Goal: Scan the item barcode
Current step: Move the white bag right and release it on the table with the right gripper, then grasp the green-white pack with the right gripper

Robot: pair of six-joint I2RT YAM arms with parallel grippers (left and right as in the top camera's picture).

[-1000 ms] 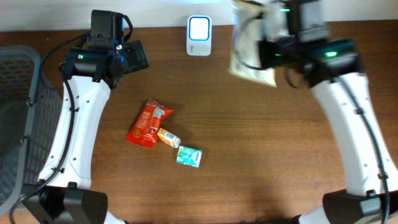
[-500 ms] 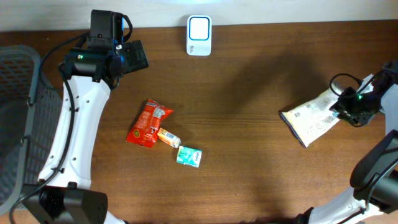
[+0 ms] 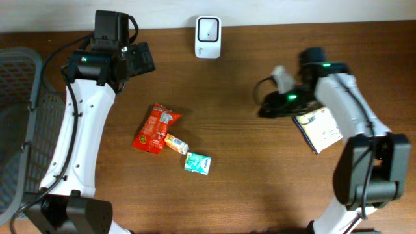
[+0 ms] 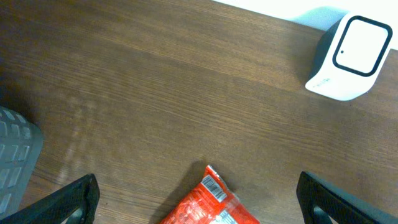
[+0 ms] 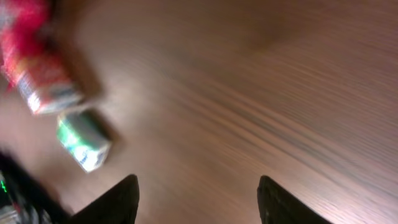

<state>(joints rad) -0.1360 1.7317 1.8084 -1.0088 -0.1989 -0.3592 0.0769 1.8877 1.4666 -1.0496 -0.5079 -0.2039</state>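
Observation:
The white barcode scanner [image 3: 208, 28] stands at the table's far edge, also in the left wrist view as the scanner [image 4: 348, 59]. A flat white pouch [image 3: 318, 129] lies on the table at the right. A red snack packet [image 3: 155, 129], a small orange item [image 3: 175, 143] and a green item [image 3: 197, 163] lie together at centre left. My right gripper [image 3: 265, 109] hovers just left of the pouch, open and empty [image 5: 199, 205], facing the green item [image 5: 84, 140]. My left gripper [image 3: 138, 60] hangs wide open [image 4: 198, 185] above the red packet [image 4: 211, 208], whose barcode faces up.
A grey mesh basket [image 3: 19, 123] stands at the left edge of the table; its corner shows as the basket [image 4: 15, 162] in the left wrist view. The right wrist view is blurred by motion.
The right arm brought the white pouch down from near the scanner, let it go on the table at the right, opened, and swung left. The left arm has not moved.

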